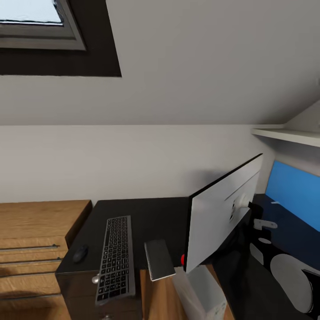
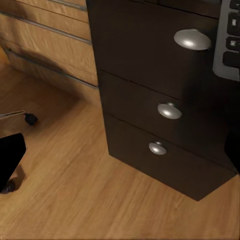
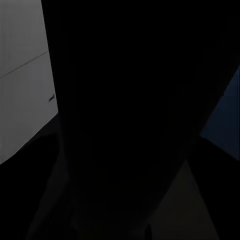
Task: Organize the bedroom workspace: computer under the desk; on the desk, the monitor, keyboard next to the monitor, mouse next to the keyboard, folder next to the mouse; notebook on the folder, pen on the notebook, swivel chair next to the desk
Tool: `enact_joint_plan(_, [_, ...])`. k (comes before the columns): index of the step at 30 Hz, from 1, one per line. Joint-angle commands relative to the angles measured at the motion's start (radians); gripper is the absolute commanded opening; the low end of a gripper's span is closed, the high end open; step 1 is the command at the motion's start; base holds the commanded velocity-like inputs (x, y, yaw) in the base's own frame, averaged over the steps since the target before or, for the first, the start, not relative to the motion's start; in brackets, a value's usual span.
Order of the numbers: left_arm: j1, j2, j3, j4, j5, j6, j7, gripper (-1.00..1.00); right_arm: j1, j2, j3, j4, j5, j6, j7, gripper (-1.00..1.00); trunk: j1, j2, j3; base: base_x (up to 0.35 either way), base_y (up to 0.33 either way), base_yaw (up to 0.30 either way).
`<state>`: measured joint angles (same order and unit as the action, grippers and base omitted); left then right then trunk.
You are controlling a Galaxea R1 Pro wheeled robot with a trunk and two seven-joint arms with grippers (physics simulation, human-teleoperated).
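Head view: keyboard [image 1: 116, 258], mouse [image 1: 80, 254] at 9 o'clock, monitor [image 1: 224, 211] on desk [image 1: 155, 215]; folder pending; claw states indiscernible.

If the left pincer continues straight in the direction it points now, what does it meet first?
Probably the front of the black drawer unit, near its middle knob; the depth is hard to judge in the left wrist view.

No legible text or labels.
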<state>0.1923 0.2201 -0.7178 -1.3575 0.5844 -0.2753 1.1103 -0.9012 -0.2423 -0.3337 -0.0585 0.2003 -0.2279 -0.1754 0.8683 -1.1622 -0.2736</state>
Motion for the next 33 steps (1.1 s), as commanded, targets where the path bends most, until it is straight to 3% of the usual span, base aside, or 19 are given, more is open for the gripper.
enact_joint_plan(1, [-0.001,0.001,-0.002,-0.002,0.006,-0.005,0.002,1.0,-0.001,0.0,-0.005,0.003,0.006,-0.004,-0.004,-1.0,0.0,-0.001,-0.001,-0.324,0.0,0.0])
enact_joint_plan(33, [-0.001,0.0,-0.002,-0.002,0.007,-0.005,0.0,1.0,-0.001,0.001,-0.005,0.003,0.006,-0.005,-0.004,-1.0,0.0,-0.001,-0.001,-0.332,0.0,0.0])
